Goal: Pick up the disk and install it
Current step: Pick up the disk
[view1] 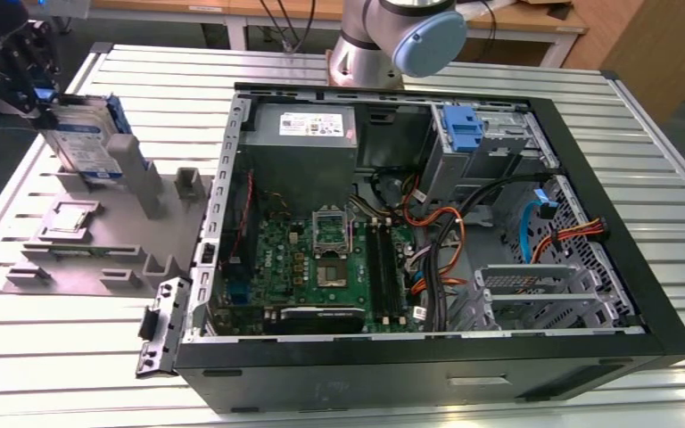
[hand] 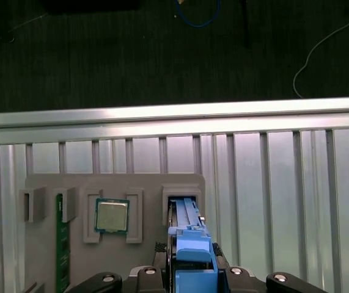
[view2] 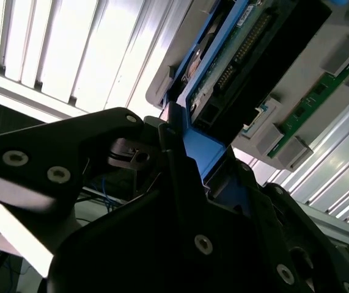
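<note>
The disk (view1: pixel 86 143) is a silver drive with a blue-and-white label and a blue carrier frame. It stands on edge at the far end of a grey holder (view1: pixel 69 259), on the exterior view's left. My gripper (view1: pixel 31 89) sits at its upper end, shut on the blue frame. In the first wrist view the disk (hand: pixel 189 241) runs from the gripper (hand: pixel 192 278) into the holder's slot (hand: pixel 183 198). In the second wrist view the black fingers (view2: pixel 131 152) clamp the blue frame, with the disk's (view2: pixel 235 55) circuit side beyond them.
An open computer case (view1: pixel 628 294) lies on the slatted metal table (view1: pixel 676 178), with a motherboard (view1: pixel 318 259), power supply (view1: pixel 307 125), blue latch (view1: pixel 464 129), cables and a metal bay (view1: pixel 533 290). The holder also carries a processor (hand: pixel 112 215) and a green memory stick (hand: pixel 62 244). The arm's base (view1: pixel 396 36) stands behind the case.
</note>
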Robot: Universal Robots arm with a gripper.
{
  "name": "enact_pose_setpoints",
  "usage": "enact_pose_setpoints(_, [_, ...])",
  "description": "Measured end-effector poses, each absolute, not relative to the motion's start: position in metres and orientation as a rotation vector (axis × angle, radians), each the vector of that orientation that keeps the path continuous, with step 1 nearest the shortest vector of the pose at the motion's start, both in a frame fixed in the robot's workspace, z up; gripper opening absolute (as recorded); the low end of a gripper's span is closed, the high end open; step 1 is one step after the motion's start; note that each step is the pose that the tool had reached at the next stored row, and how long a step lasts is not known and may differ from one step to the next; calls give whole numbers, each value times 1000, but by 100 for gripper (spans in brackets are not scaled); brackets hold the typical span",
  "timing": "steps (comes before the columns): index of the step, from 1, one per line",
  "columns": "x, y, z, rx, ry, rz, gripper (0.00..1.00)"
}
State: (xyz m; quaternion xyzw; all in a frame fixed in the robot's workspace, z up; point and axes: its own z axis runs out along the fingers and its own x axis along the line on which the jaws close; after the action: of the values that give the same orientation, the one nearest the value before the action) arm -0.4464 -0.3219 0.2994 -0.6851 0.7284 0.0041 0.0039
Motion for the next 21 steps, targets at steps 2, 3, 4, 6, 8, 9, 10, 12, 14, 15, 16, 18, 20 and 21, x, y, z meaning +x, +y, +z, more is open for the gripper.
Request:
enact_pose_setpoints(2, [-446, -322, 301, -2147, 2283, 13, 36])
enact_pose_setpoints(3, [-446, -322, 302, -2147, 2283, 13, 36])
enact_pose_setpoints(4, [-446, -322, 302, -2147, 2283, 13, 36])
enact_pose_setpoints(6, [-446, -322, 304, -2147, 2283, 13, 36])
enact_pose_setpoints(8, [-446, -322, 306, -2147, 2283, 12, 36])
enact_pose_setpoints(9, [-446, -322, 307, -2147, 2283, 12, 36])
enact_pose_setpoints(10, [-446, -322, 308, -2147, 2283, 12, 36])
enact_pose_setpoints(12, [-446, -322, 310, -2147, 2283, 12, 36])
enact_pose_setpoints(14, [-446, -322, 311, -2147, 2283, 12, 36])
enact_pose_setpoints(15, [-446, -322, 312, -2147, 2283, 12, 36])
enact_pose_setpoints(16, [-446, -322, 313, -2147, 2283, 12, 36])
enact_pose_setpoints(18, [-446, -322, 315, -2147, 2283, 12, 36])
enact_pose_setpoints(20, [-446, -322, 316, -2147, 2283, 11, 36])
enact_pose_setpoints(21, [-446, -322, 317, -2148, 2283, 11, 36])
